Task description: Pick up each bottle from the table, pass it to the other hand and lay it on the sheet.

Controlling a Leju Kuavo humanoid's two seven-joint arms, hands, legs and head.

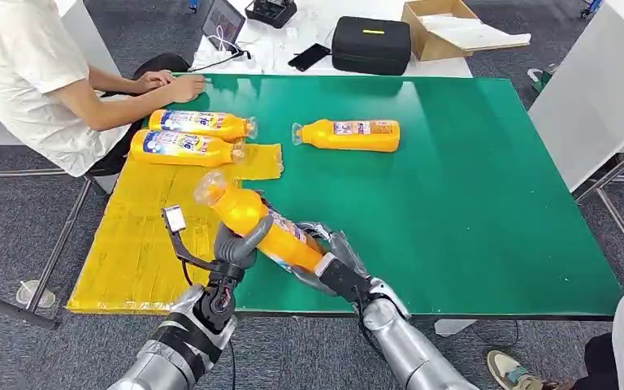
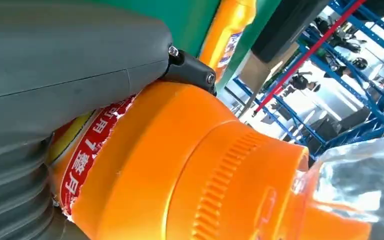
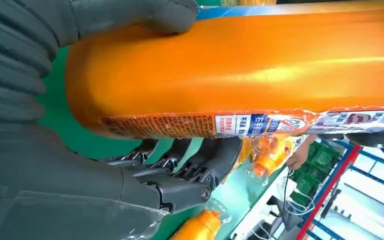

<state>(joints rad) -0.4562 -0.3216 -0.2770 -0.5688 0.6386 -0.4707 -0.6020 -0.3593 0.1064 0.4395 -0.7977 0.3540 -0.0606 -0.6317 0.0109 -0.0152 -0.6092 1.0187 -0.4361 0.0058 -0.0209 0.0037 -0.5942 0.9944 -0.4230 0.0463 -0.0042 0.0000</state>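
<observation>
In the head view, a bottle (image 1: 253,221) is held tilted over the worktop (image 1: 471,187) edge, gripped by both the left hand (image 1: 240,242) and the right hand (image 1: 329,258); release by the right hand should be delayed until the left grip is judged firm, then the bottle laid on the sheet (image 1: 142,236). In the left wrist view, a finger (image 2: 70,60) is pressed on the bottle; the thumb is mostly hidden. In the right wrist view, fingers (image 3: 200,165) are curled under it.

free: bare yellow sheet (image 1: 134,244) just left of left robot hand (image 1: 240,240) | blocked: two bottles (image 1: 188,136) on sheet's far end, person's hand (image 1: 180,86) beyond | right: open green worktop (image 1: 487,203), lone bottle (image 1: 349,135) far ahead
</observation>
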